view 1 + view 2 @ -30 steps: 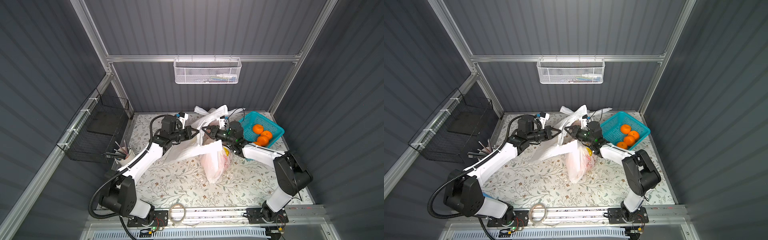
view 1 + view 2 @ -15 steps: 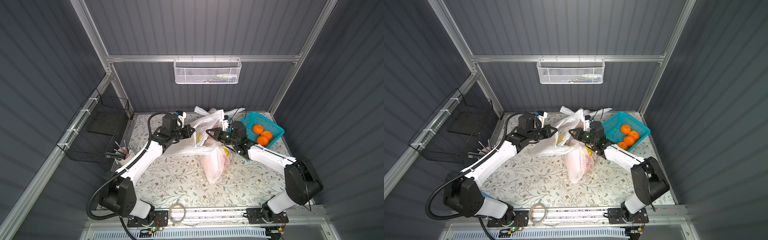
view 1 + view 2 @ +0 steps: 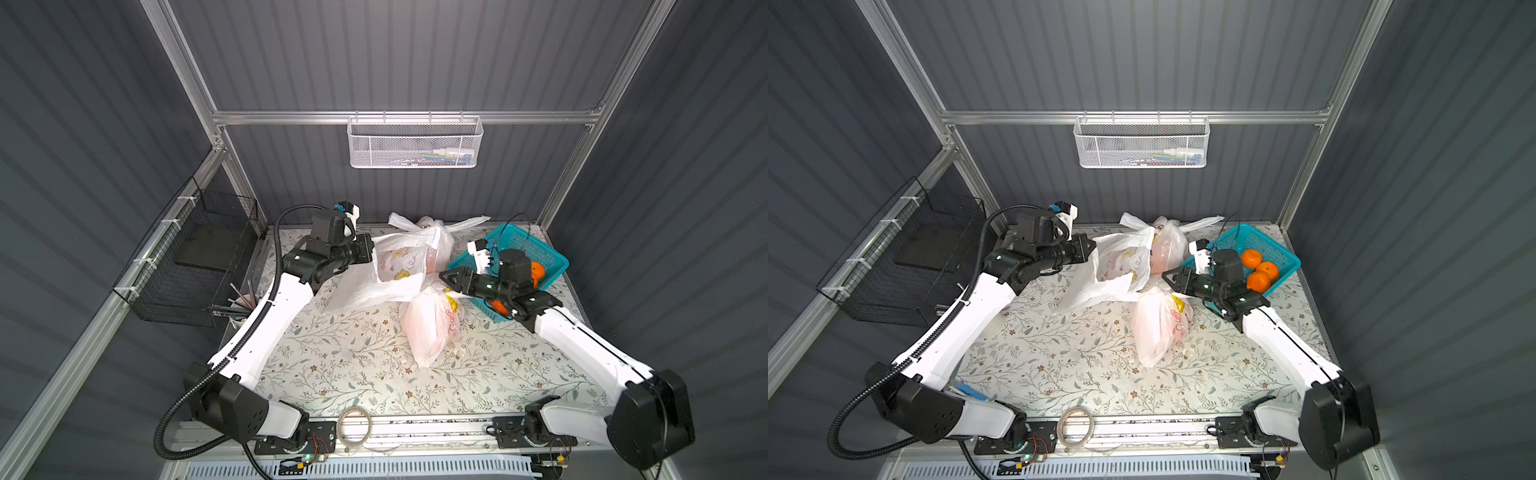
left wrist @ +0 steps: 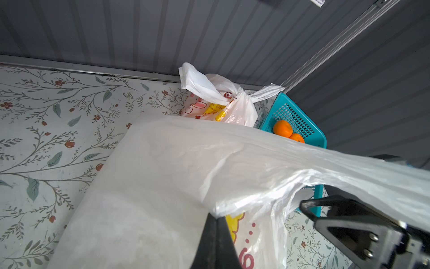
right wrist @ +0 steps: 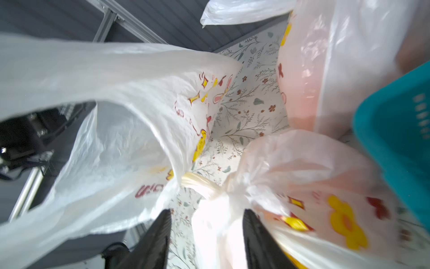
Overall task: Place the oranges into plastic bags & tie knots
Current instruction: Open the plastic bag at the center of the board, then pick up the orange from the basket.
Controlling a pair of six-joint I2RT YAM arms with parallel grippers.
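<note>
My left gripper (image 4: 216,219) is shut on the rim of an open, empty plastic bag (image 3: 386,274), holding its mouth up off the table. My right gripper (image 5: 206,210) stands open, with the white handle strip of a filled bag (image 3: 432,328) lying loose between its fingers, just below that bag's knot (image 5: 209,188). A second filled bag (image 3: 432,245) sits at the back, and its knot (image 4: 229,96) has ends sticking out. Oranges lie in the teal basket (image 3: 1283,253) behind my right wrist.
A black wire basket (image 3: 195,257) hangs on the left wall and a white mesh basket (image 3: 415,143) on the back wall. A cup of pens (image 3: 243,301) stands by the left arm. A tape roll (image 3: 353,424) lies at the front edge.
The right gripper has opened and drawn back to the right. The left gripper has pulled back to the left, still pinching the open bag.
</note>
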